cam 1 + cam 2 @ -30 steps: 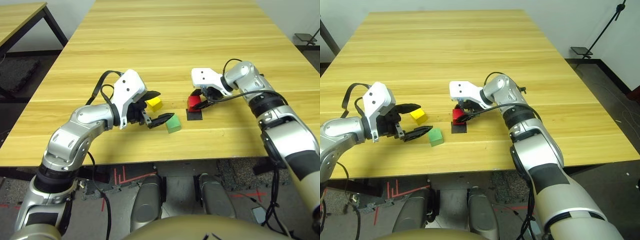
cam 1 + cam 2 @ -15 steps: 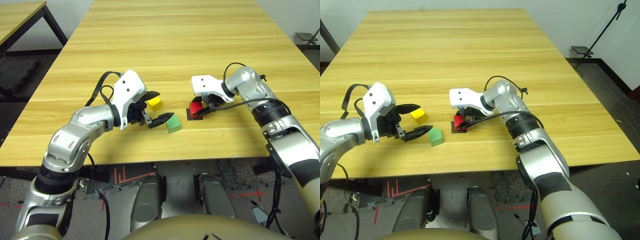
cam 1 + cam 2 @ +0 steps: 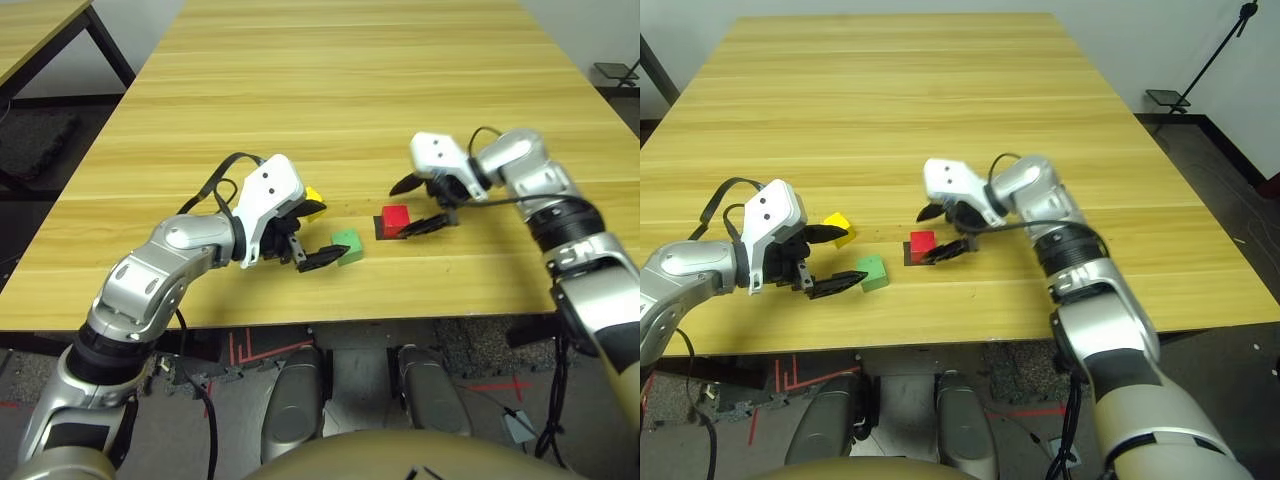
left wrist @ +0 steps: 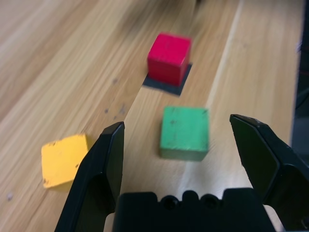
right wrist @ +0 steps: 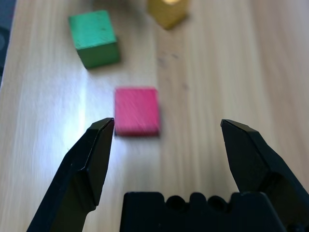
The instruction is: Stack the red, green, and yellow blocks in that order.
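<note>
Left eye view: on the wood-grain table (image 3: 300, 110), the red block (image 3: 395, 221) sits on the flat black square patch (image 3: 908, 256), partly covering it, so that dark strips show beside it. The right claw (image 5: 167, 121) is wide apart and holds nothing, its two black fingers spread near the red block. The left claw (image 4: 177, 121) is also wide apart and empty, with the green block (image 4: 184, 133) lying between the lines of its fingers in the left wrist view. All three are cubes resting flat, so none has a long axis. The green block stands on bare wood, turned a little from the table's front edge, between the red block and the left claw. The yellow block (image 3: 839, 229) lies farther back, beyond the left claw, its sides set slantwise. Around the table are a grey floor with red tape marks (image 3: 270, 352), a pale wall (image 3: 1100, 50) and a second table (image 3: 35, 40).
</note>
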You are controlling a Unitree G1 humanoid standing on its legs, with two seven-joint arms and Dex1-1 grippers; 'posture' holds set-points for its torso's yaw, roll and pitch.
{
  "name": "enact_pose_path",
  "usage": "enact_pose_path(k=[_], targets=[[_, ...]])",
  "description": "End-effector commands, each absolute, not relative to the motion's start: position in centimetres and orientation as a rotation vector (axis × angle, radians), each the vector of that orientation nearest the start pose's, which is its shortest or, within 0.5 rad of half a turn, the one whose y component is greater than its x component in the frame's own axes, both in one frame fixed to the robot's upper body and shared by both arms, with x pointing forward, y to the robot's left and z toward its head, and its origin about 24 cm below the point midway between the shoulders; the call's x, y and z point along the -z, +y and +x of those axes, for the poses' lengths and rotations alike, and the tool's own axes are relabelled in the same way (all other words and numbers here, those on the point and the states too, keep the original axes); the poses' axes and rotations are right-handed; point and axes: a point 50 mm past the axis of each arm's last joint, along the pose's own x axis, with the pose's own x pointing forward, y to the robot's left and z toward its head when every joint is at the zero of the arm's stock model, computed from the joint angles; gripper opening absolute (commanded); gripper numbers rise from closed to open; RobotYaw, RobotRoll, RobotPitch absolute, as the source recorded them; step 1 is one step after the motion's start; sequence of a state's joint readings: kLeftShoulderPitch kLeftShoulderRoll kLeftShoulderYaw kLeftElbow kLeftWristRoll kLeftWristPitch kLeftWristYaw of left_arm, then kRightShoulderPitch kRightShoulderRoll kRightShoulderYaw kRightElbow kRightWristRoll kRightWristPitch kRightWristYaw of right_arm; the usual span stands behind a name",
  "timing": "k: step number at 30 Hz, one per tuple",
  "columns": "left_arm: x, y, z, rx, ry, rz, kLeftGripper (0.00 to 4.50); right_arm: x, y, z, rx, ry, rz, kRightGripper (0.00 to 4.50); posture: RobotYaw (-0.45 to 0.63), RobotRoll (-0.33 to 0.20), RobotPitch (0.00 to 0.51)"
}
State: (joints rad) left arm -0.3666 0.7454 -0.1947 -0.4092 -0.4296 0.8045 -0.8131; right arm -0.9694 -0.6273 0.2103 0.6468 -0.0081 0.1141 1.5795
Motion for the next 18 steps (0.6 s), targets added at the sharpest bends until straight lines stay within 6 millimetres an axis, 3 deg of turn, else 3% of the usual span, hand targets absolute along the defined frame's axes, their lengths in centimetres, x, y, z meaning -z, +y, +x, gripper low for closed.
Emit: enact_pose_path(k=[1,18], targets=[[-13.9,15.1,26.0,1.094,0.388,0.393,4.50,-19.3,-20.9,34.6,-1.359,0.384,-0.610,4.45,0.30,-0.145,0.082],[-11.5,14.1,26.4,1.203,0.468,0.418,4.50,-19.2,-21.8,31.8,-1.208,0.357,-0.474,4.45,0.18,-0.109,0.098]])
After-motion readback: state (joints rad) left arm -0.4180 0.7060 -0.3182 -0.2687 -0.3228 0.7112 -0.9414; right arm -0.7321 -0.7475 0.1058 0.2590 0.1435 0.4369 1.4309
